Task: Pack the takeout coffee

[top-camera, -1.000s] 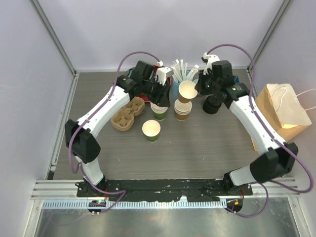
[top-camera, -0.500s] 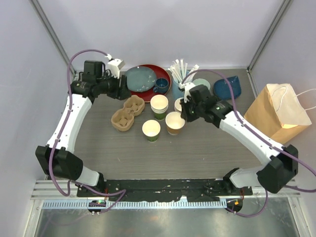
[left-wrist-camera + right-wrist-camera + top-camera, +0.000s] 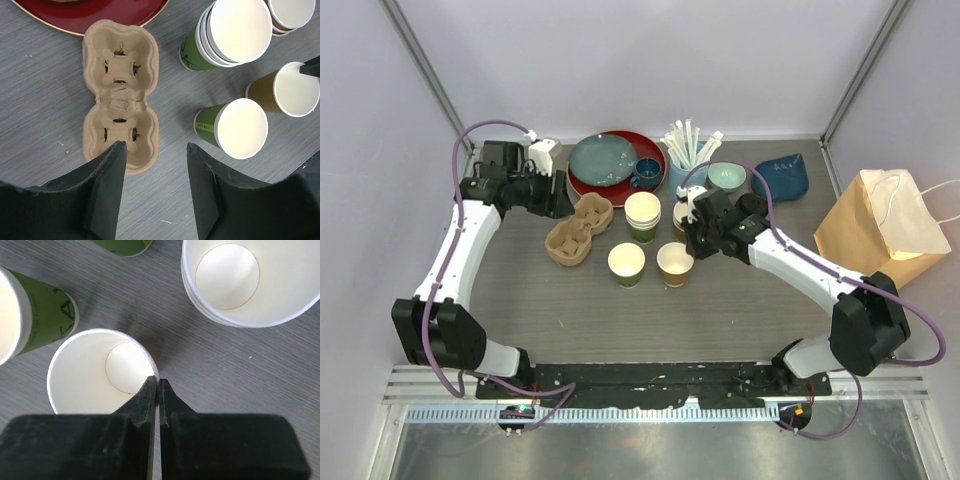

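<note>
From the top external mount, high behind the near edge of the table [image 3: 740,310], looks steeply down over everything. From the left wrist, faces straight down from moderate height onto the cardboard carrier [image 3: 120,90] and the green-sided cup [image 3: 240,127]. From the right wrist, peers at very close range into the brown-sided cup [image 3: 85,375]. Shares both cups across all three views.

A robotics lab cell dressed as a café counter. Blank pale walls [image 3: 640,60] and aluminium posts [image 3: 428,75] box in a grey table [image 3: 720,320]. A metal rail [image 3: 430,385] along the bottom of the frame carries two cabled robot arms [image 3: 463,235]. Props fill the upper middle: cup stacks [image 3: 642,212], a brown paper cup [image 3: 675,262], straws [image 3: 685,140] and a cardboard carrier [image 3: 578,228], with a paper bag [image 3: 880,225] at the right edge.
</note>
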`<state>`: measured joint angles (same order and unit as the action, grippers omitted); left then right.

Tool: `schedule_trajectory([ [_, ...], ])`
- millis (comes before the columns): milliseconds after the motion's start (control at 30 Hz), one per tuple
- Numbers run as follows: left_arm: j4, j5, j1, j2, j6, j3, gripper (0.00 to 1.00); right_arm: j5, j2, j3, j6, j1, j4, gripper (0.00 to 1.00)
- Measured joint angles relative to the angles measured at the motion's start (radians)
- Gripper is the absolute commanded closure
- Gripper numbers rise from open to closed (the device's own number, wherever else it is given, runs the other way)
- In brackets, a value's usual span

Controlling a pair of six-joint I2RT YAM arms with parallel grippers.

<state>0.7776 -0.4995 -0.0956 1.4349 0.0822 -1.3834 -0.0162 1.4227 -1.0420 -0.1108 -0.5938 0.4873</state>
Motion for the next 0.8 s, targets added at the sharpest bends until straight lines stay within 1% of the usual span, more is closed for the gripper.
schedule_trajectory([
  [167,-0.003,-0.006,0.006,-0.020,0.005,0.000,0.44,0.016,0.000,0.063,0.000,0.000,-0.060,0.99],
  [233,-0.004,-0.010,0.006,-0.021,0.005,0.000,0.45,0.016,0.000,0.080,0.001,0.000,-0.073,0.96],
  [267,-0.003,-0.011,0.006,-0.021,0.005,0.000,0.44,0.016,-0.001,0.086,0.003,0.000,-0.080,0.88],
  [333,-0.004,-0.014,0.006,-0.021,0.005,0.000,0.44,0.016,-0.001,0.088,0.004,0.000,-0.091,0.76],
  [367,-0.004,-0.016,0.006,-0.021,0.005,0.000,0.44,0.016,-0.001,0.088,0.005,0.000,-0.095,0.64],
  [433,-0.004,-0.018,0.006,-0.021,0.005,0.000,0.44,0.018,-0.003,0.088,0.007,0.000,-0.098,0.56],
  [467,-0.004,-0.018,0.006,-0.021,0.005,0.000,0.44,0.019,-0.005,0.088,0.007,0.000,-0.098,0.50],
  [567,-0.005,-0.018,0.006,-0.021,0.006,0.000,0.44,0.023,-0.023,0.087,0.008,0.000,-0.095,0.41],
  [667,-0.005,-0.018,0.006,-0.021,0.006,0.000,0.44,0.037,-0.062,0.064,0.010,0.000,-0.060,0.37],
  [767,-0.005,-0.020,0.006,-0.021,0.006,0.000,0.44,0.076,-0.108,-0.002,0.016,0.012,-0.032,0.38],
  [800,-0.005,-0.022,0.006,-0.021,0.007,0.000,0.44,0.087,-0.129,-0.034,0.023,0.029,-0.032,0.39],
])
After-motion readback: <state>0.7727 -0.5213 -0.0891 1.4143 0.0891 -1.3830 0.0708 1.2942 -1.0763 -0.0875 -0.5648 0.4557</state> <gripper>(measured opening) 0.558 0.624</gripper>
